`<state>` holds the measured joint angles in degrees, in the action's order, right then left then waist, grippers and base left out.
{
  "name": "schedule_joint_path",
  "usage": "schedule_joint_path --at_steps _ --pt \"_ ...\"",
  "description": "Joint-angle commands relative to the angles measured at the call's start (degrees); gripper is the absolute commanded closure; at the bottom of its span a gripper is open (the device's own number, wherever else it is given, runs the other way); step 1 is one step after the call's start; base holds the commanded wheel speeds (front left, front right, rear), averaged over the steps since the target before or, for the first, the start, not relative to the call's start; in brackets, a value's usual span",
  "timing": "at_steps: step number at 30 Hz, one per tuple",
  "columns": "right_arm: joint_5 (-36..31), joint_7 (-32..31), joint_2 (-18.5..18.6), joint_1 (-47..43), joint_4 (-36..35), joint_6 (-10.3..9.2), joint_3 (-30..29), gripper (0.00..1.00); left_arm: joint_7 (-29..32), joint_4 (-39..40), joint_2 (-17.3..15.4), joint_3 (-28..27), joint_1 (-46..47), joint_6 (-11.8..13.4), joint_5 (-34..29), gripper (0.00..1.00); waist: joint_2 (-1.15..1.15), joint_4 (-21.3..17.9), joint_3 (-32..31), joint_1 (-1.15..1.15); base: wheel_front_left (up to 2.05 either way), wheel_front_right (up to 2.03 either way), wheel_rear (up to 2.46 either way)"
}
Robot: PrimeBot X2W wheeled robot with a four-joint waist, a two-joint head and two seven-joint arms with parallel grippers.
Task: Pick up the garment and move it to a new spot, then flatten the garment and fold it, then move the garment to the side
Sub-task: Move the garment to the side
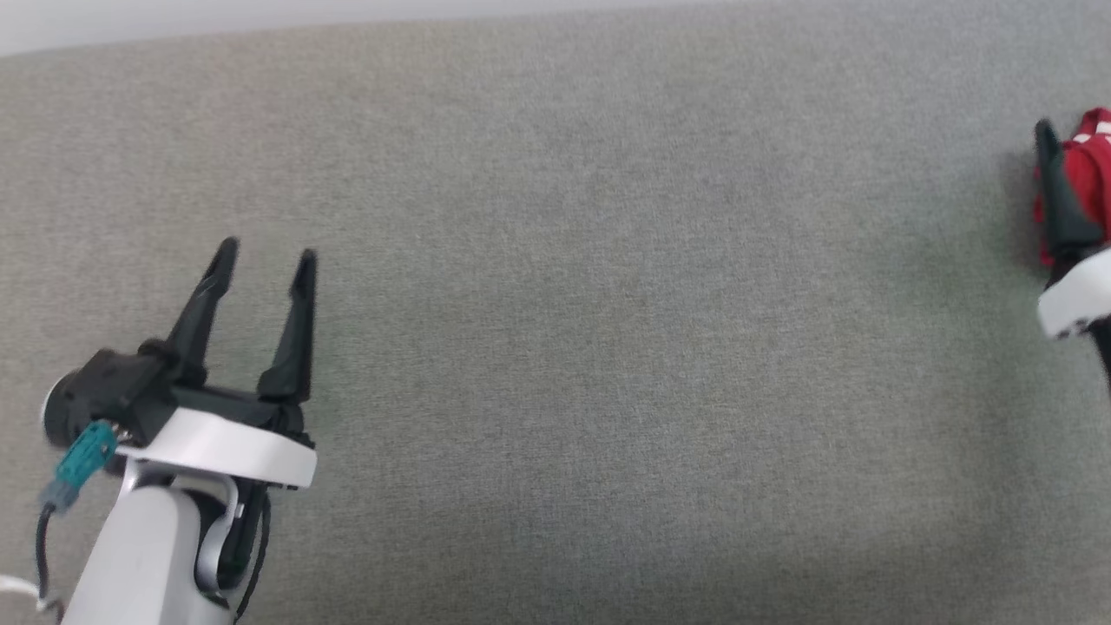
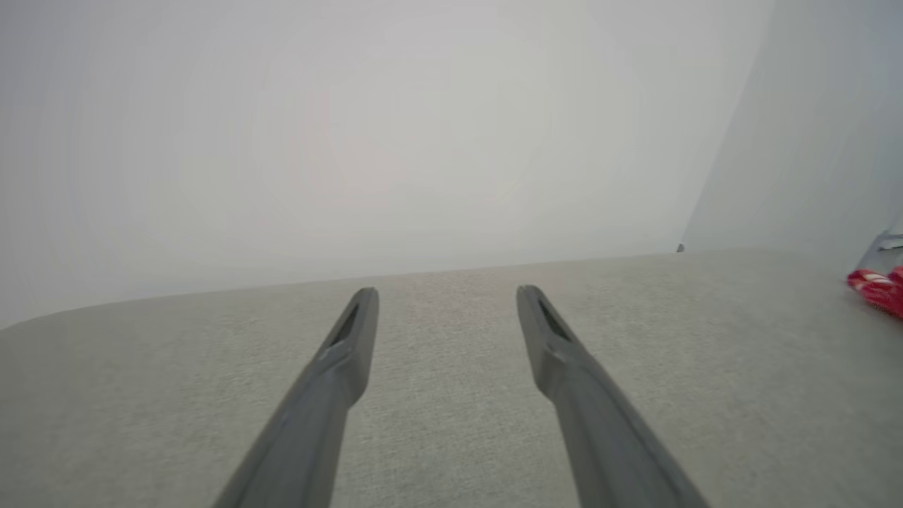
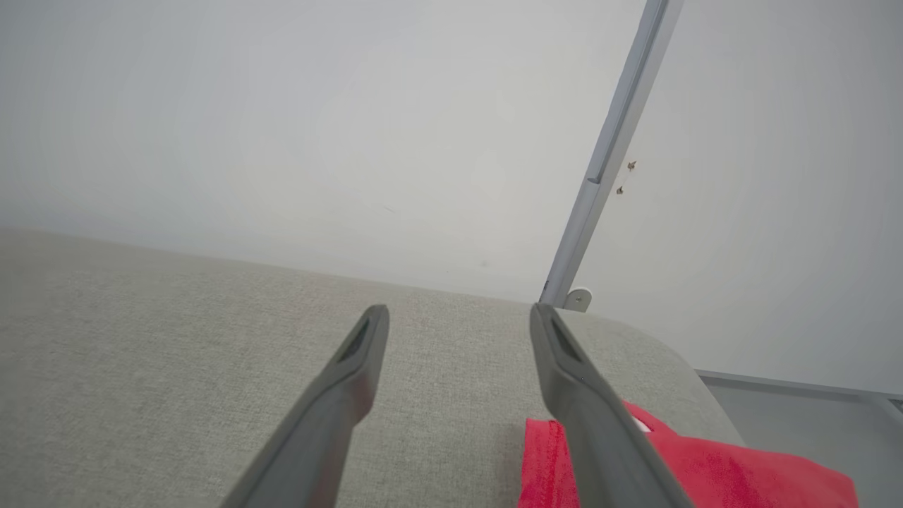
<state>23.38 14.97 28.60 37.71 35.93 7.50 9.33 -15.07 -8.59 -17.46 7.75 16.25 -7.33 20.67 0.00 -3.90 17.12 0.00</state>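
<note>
Garment (image 3: 705, 466) bunched beside right tool (image 3: 458, 310), spread wide, empty; left tool (image 1: 266, 253) well apart, likewise spread, empty.

The garment (image 1: 1095, 165) lies far right on the cushion (image 1: 608, 260).
The left gripper (image 1: 266, 253) sits far left; the right gripper (image 3: 458, 312) is just beside the garment.

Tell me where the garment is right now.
The garment lies on the gray surface at the far right edge of the head view, beside the right gripper; in the right wrist view it shows at the lower right.
</note>
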Motion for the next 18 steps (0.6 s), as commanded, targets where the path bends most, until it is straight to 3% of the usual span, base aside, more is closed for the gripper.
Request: schedule_joint_path --at_steps 1,18 --pt "-0.9 0.2 -0.9 -2.1 -1.6 -0.02 -0.7 0.00 -0.1 0.6 0.5 -1.1 -1.4 -0.2 -1.0 0.00 0.00 0.4 -0.7 0.00 0.00 0.00 0.00" --pt "-5.2 0.2 -9.5 -21.2 -16.6 -0.02 -10.5 0.00 -0.1 5.4 6.3 -11.0 -13.1 -0.1 -5.9 0.00 0.00 2.5 -6.6 0.00 0.00 0.00 0.00"
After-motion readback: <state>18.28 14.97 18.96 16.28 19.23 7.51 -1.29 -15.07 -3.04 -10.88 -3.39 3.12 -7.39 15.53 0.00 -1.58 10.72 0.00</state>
